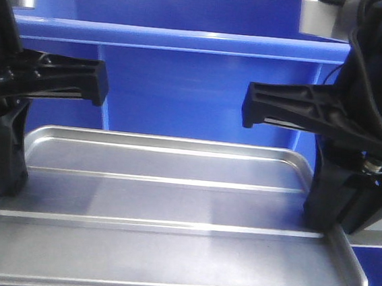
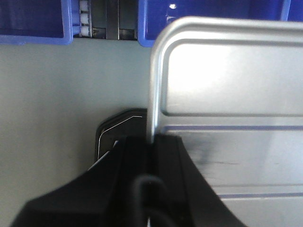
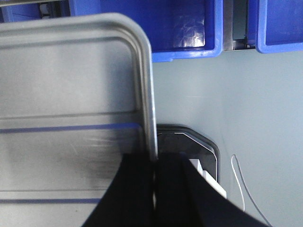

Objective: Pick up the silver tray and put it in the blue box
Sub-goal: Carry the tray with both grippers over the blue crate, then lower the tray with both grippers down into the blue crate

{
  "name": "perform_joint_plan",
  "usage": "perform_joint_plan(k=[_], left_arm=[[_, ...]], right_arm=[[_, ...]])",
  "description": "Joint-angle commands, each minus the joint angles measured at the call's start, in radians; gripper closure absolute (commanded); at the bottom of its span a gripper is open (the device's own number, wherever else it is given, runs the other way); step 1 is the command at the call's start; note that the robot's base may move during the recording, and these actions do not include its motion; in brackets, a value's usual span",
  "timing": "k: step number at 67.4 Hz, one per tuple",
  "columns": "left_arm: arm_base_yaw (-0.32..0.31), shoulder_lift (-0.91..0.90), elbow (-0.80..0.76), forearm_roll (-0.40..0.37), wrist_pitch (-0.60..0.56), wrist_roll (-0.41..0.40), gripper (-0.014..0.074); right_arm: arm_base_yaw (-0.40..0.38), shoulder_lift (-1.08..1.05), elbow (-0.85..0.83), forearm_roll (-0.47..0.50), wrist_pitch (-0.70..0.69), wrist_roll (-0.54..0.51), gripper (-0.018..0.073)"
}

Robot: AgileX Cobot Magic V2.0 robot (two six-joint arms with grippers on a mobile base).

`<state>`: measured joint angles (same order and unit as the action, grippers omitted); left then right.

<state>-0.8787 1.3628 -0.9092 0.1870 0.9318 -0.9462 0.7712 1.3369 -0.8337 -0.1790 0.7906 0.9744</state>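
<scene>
The silver tray (image 1: 172, 202) hangs level between my two grippers, in front of the near wall of the blue box (image 1: 183, 81). My left gripper (image 1: 7, 189) is shut on the tray's left short rim. In the left wrist view the left gripper (image 2: 152, 142) pinches that rim of the silver tray (image 2: 227, 85) edge-on. On the opposite short rim my right gripper (image 1: 319, 219) is shut too. The right wrist view shows the right gripper (image 3: 154, 163) clamped over the rim of the silver tray (image 3: 71, 85). The box's inside is mostly hidden.
A pale grey floor lies below the tray. More blue crates (image 2: 31, 21) (image 3: 279, 23) line its far edge. A dark rounded-corner plate (image 3: 199, 142) sits under the tray's side, with a thin white cable (image 3: 241, 179) beside it.
</scene>
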Motion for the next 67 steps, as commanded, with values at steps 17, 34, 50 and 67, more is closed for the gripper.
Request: perform_joint_plan(k=[17, 34, 50, 67], left_arm=[[-0.009, -0.032, -0.024, 0.016, 0.001, 0.001, 0.0697], [-0.009, -0.032, -0.032, 0.018, 0.002, 0.001, 0.0697], [-0.022, -0.034, -0.11, 0.041, 0.099, 0.001, 0.0697], [-0.042, -0.095, -0.177, 0.079, 0.156, -0.028, 0.0697]], right_arm=[[0.0, -0.034, -0.023, -0.03, -0.029, 0.002, 0.0509], [0.0, -0.034, -0.037, -0.029, 0.01, -0.032, 0.0509], [0.021, -0.035, -0.114, -0.072, 0.119, -0.037, 0.0509], [0.112, -0.051, -0.203, -0.122, 0.167, -0.007, 0.0501]])
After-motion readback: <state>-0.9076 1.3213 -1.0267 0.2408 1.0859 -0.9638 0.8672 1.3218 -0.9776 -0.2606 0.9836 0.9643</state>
